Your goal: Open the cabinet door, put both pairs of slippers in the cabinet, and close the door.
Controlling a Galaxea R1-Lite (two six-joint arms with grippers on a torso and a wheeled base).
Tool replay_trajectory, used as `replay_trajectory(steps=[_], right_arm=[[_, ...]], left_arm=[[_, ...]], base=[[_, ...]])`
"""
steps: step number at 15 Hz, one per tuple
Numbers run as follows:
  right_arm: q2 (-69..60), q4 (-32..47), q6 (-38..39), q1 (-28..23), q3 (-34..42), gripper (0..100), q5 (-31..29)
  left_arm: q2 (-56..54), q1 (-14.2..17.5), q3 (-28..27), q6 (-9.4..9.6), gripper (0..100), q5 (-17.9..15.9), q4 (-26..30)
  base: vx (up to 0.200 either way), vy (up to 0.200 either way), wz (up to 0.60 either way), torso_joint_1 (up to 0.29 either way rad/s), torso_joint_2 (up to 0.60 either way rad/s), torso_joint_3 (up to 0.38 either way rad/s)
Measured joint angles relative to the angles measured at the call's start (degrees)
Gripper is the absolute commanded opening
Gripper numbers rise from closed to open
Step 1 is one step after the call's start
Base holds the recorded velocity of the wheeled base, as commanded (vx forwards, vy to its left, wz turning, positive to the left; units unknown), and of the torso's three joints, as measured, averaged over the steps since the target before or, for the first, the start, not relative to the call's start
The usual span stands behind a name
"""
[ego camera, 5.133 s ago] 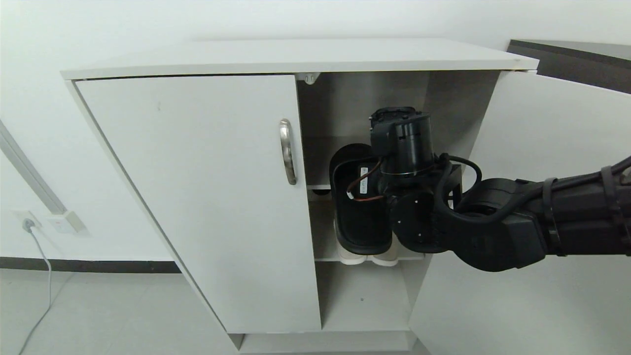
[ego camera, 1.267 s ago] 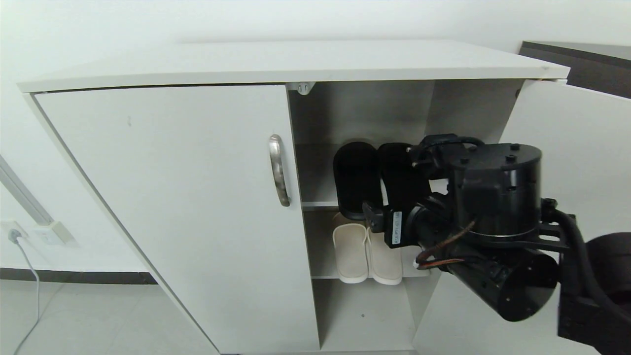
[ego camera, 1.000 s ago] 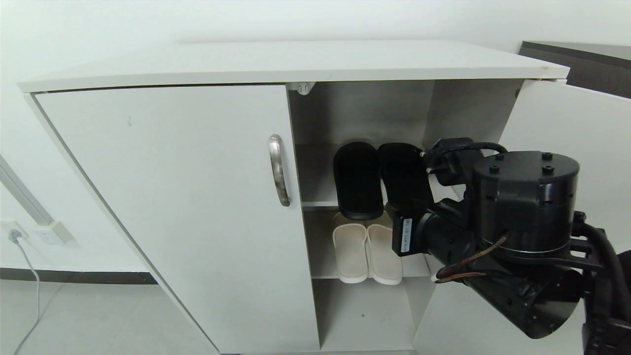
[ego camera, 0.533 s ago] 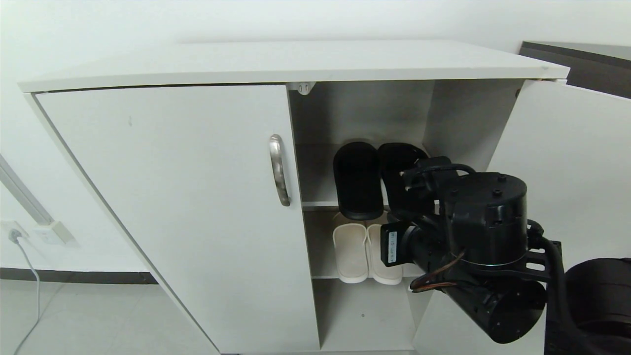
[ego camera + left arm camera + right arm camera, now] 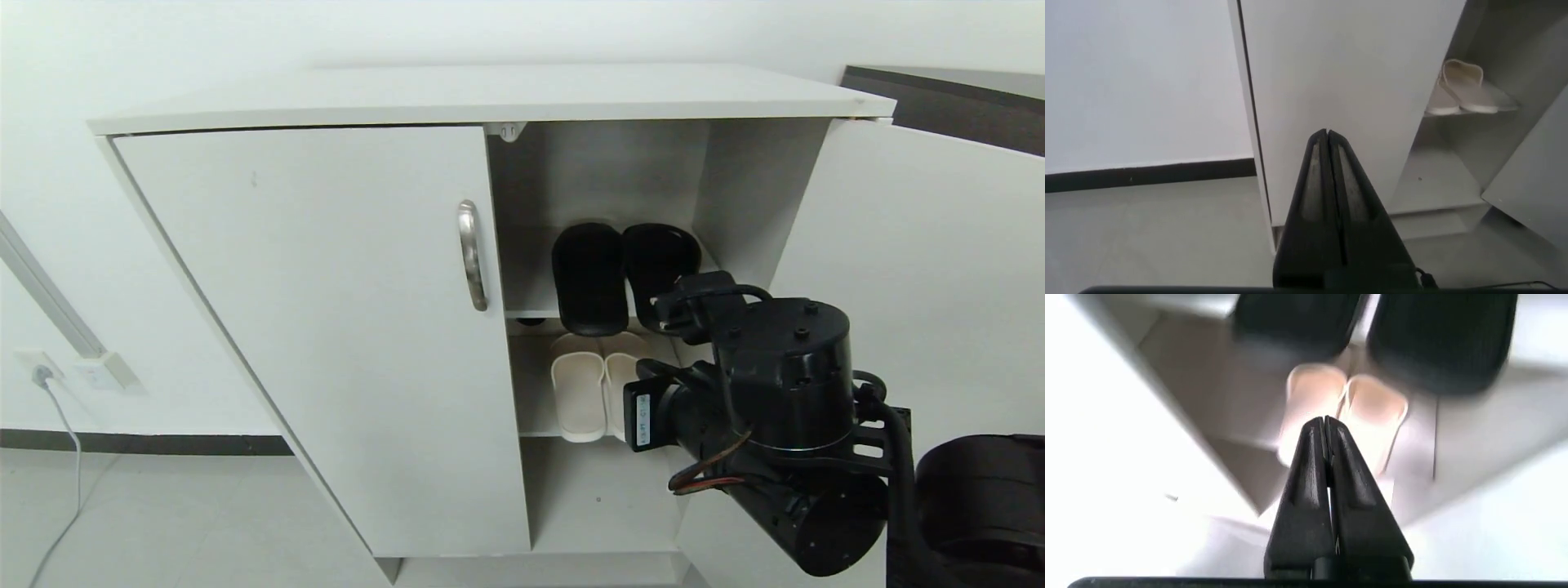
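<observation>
By a white wall (image 5: 122, 49), the open door (image 5: 922, 269) seems light, stiff; push its face. Fingers pressed together on left gripper (image 5: 1327, 133) and right gripper (image 5: 1326, 420).

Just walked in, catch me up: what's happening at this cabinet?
Both pairs are already in the cabinet: black slippers on the upper shelf, white slippers on the one below. The robot's right claw hangs shut and empty before them; its left claw, also shut, is low by the closed left door. The right door is open, not yet closed.
</observation>
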Motion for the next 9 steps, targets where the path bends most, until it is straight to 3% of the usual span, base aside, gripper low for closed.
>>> replay_trajectory(steps=[9], right_arm=[[0.22,0.00,-0.06,-0.06,0.80,0,0.01]], left_arm=[[0.00,0.00,0.00,-0.06,0,0.02,0.02]], base=[[-0.200,0.000,0.00,0.004,0.00,0.003]])
